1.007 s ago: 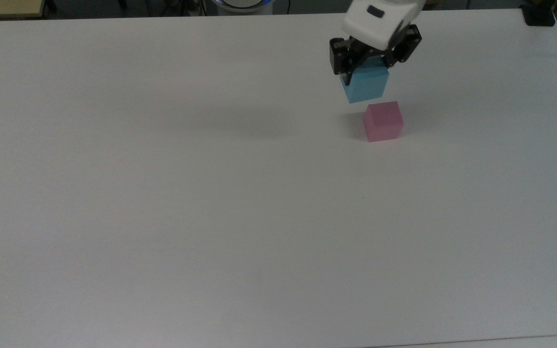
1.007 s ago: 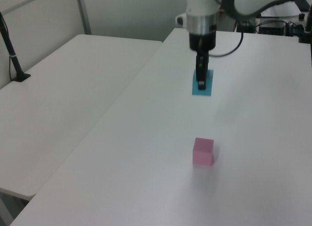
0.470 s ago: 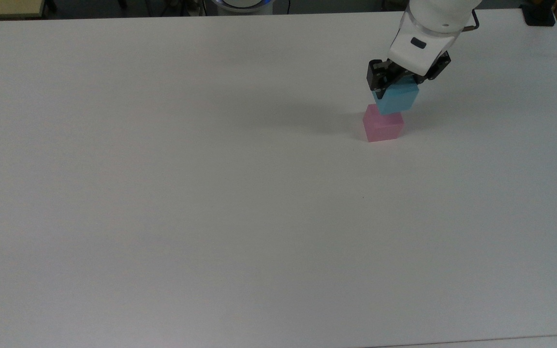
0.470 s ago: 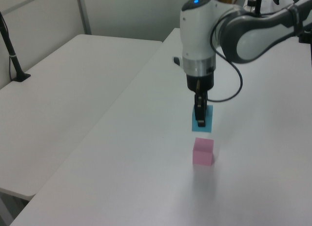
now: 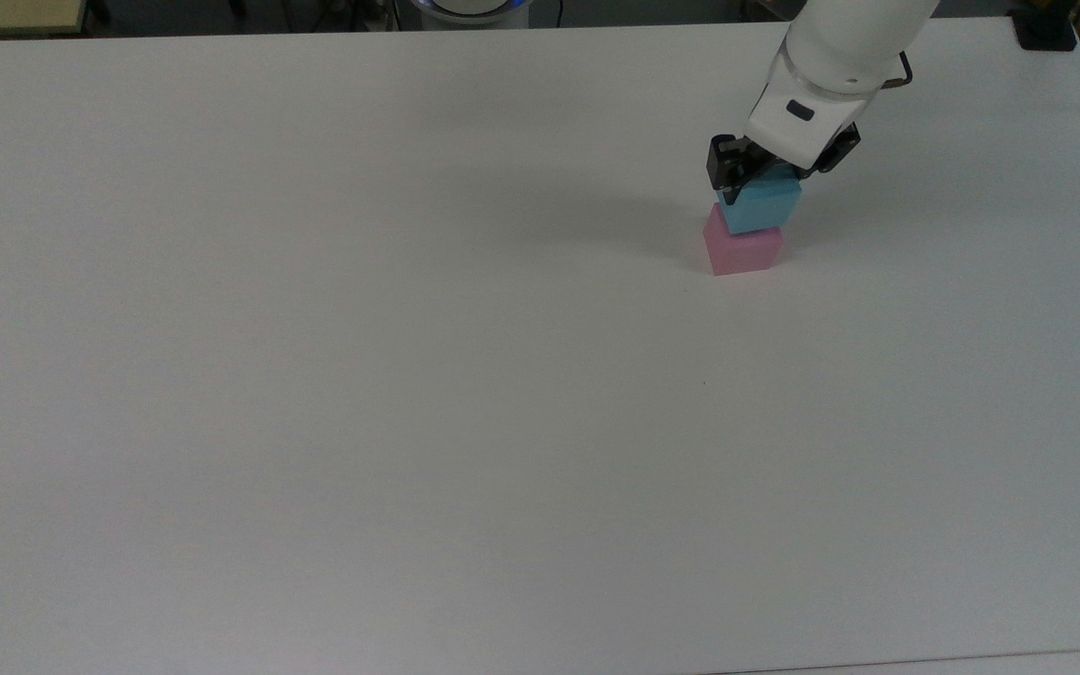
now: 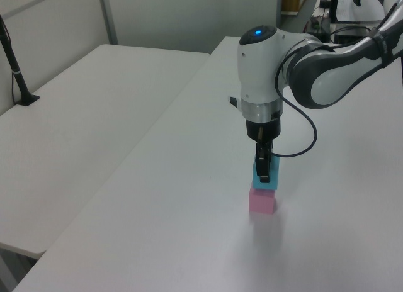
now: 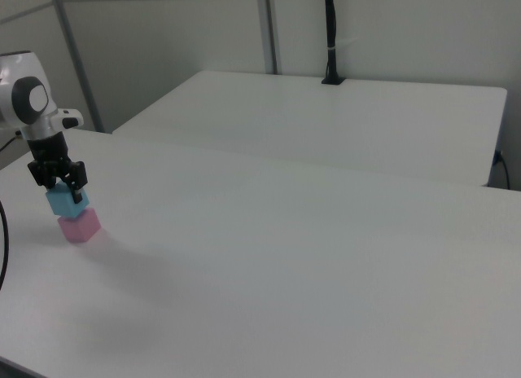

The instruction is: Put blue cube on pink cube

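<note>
The blue cube (image 5: 759, 206) (image 6: 270, 177) (image 7: 64, 202) rests on top of the pink cube (image 5: 744, 251) (image 6: 262, 201) (image 7: 79, 226), roughly aligned with it. The pink cube stands on the white table at the top view's upper right. My gripper (image 5: 757, 184) (image 6: 264, 170) (image 7: 61, 187) comes straight down from above and is shut on the blue cube, with a dark finger on each of two opposite sides. The gripper body hides the blue cube's upper face in the top view.
The white table (image 5: 409, 375) spreads wide around the stack. A second white table (image 6: 82, 109) (image 7: 342, 117) adjoins it, with a black pole clamped at its edge (image 6: 16, 72) (image 7: 332, 36). The arm's cable (image 6: 302, 134) hangs beside the wrist.
My gripper carried the blue cube from a spot raised beside the pink cube to directly over it and lowered it onto the pink cube. The pink cube stayed put.
</note>
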Motion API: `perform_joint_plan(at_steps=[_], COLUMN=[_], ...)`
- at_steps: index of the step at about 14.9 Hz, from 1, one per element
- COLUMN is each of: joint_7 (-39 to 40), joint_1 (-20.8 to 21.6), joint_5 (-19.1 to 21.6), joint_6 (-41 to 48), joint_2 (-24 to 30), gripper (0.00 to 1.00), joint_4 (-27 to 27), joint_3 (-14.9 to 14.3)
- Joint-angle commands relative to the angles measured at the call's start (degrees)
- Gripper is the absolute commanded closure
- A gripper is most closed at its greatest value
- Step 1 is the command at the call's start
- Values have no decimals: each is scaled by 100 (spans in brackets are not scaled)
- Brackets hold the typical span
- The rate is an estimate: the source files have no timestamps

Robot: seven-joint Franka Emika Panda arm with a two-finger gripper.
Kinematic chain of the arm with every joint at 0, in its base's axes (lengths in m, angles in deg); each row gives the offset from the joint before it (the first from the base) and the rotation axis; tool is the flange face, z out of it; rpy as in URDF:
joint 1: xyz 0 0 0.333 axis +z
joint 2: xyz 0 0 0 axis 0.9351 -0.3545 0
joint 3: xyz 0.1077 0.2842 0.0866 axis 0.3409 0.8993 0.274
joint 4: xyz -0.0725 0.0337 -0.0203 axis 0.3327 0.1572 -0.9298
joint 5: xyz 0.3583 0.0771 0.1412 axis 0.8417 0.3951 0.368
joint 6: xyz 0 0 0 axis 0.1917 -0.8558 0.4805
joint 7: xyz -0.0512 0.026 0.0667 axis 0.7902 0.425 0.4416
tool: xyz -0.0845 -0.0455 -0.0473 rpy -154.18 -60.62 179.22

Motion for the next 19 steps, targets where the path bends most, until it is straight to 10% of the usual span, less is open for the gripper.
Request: perform_joint_plan(at_steps=[1,7,9,19], joint_7=[-404,-422,-483,-379], joint_1=[112,121,112,7], joint_5=[-319,-329,-329,-312], joint_6=[-524,-533,-481,853], joint_2=[50,6,15,901], gripper=[81,53,0,0], joint_4=[-361,-361,-352,122], joint_3=[-81,-81,-81,-151])
